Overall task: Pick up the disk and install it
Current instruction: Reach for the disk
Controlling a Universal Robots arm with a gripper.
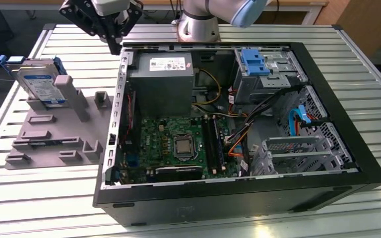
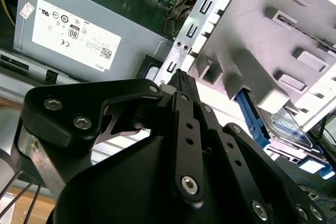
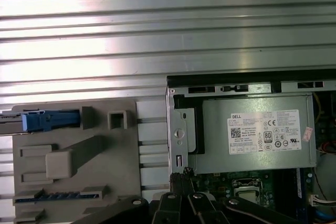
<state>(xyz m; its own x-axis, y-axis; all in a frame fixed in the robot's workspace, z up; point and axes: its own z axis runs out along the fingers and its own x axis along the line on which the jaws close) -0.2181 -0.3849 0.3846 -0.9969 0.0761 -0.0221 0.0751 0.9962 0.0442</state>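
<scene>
The gripper hangs with its fingers pinched together and nothing between them. Its tips are just above a corner of the open computer case, at the wall edge. Nearest to it inside the case lies the grey power supply. On the gripper's other side, outside the case, a grey holder plate rests on the slatted table. The disk leans upright in that holder, well apart from the fingers.

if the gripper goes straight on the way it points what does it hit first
Probably the rim of the computer case, at its corner beside the power supply: the gripper, fingers shut, lines up over it in both wrist views. Depth is unclear.
</scene>
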